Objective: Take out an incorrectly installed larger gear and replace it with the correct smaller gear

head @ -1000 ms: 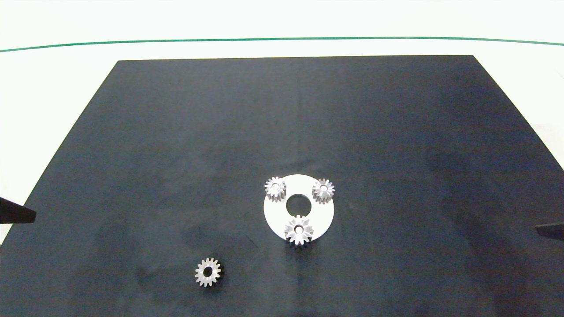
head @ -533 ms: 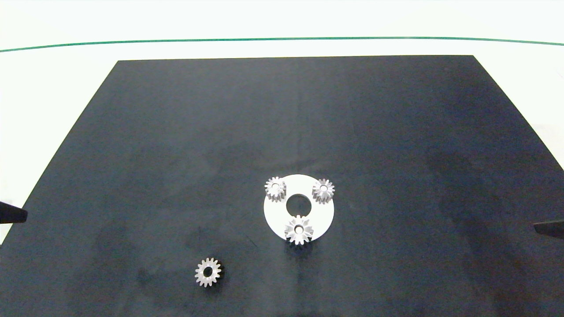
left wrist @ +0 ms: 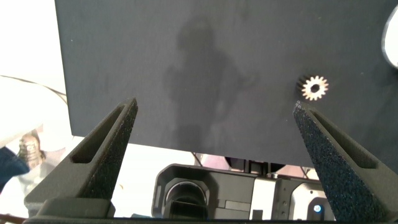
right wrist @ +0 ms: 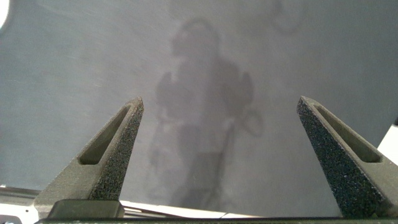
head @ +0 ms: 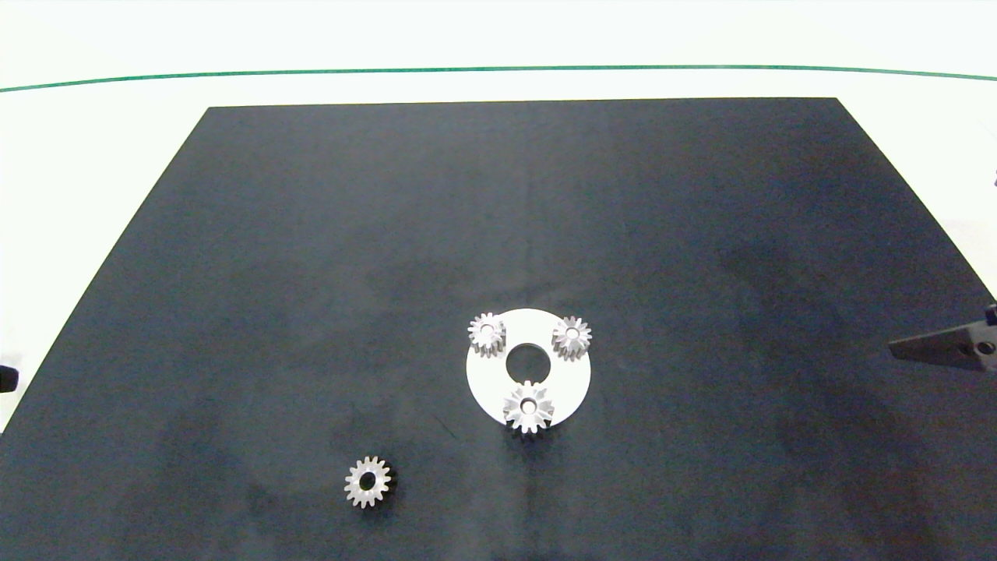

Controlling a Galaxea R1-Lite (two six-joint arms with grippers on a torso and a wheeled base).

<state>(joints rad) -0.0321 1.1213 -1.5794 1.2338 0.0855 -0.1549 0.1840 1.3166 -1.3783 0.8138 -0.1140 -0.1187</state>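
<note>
Your right end effector (right wrist: 217, 155) is released, fingers spread wide over bare black mat (head: 498, 218) near the mat's right edge; in the head view only its tip (head: 935, 348) shows. Your left end effector (left wrist: 214, 155) is released too, fingers wide, at the mat's left edge, where the white desk (head: 78, 156) begins; in the head view just a sliver (head: 6, 379) of it shows.

Between them you have a broad stretch of open mat on both sides and beyond the parts. The white ring plate (head: 491, 382) lies flat near the middle, toward the near edge. The larger gear (head: 529, 406) sits on the plate's near rim, flat, centre hole facing up. Two small gears (head: 487, 334) (head: 572, 337) sit on the plate's far side, left and right of its centre hole. The smaller gear (head: 367, 481) lies flat on the mat, apart from the plate, to its near left, hole up; your left wrist view shows it (left wrist: 314, 88) too.
</note>
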